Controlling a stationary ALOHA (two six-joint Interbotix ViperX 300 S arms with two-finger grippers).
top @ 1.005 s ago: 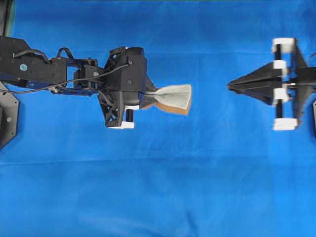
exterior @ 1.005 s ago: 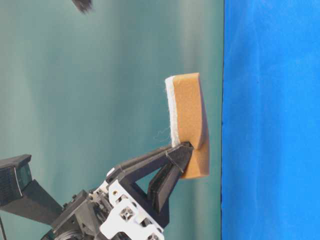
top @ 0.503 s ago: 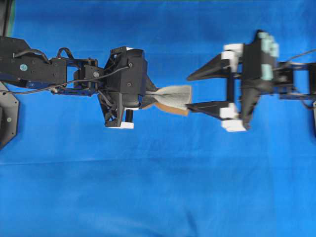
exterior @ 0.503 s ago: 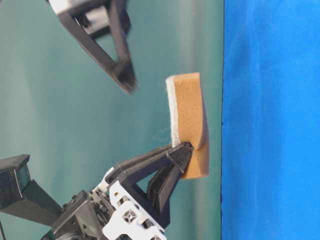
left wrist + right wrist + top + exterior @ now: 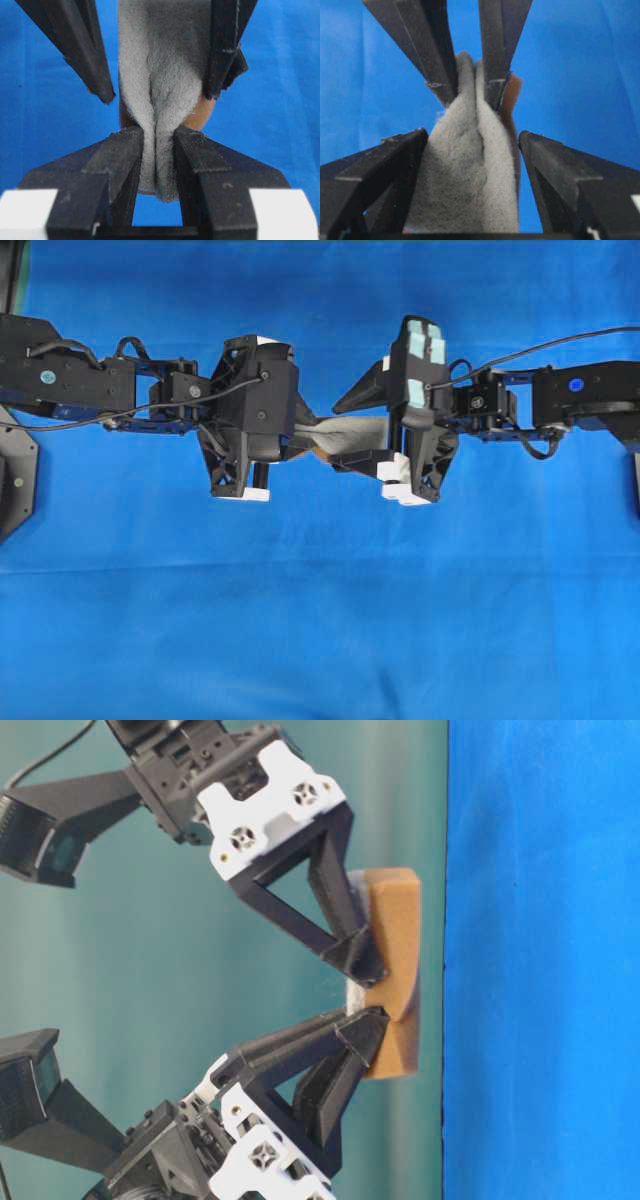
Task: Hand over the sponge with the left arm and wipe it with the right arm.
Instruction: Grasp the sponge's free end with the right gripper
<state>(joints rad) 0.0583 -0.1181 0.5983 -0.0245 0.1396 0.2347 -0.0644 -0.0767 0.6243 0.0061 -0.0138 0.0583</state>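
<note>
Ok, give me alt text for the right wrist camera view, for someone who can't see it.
A grey-faced sponge fills the centre, its far end pinched and creased between the left gripper reaching in from the top. The right gripper stands open around the near end, one black finger on each side. Blue cloth lies behind.

Overhead, side and wrist views share the sponge (image 5: 345,430).

Sponge (image 5: 392,970): orange-brown body, grey-white fuzzy face. Arms black with white blocks; right arm (image 5: 560,400) bears pale teal strips. Blue cloth (image 5: 320,620).
</note>
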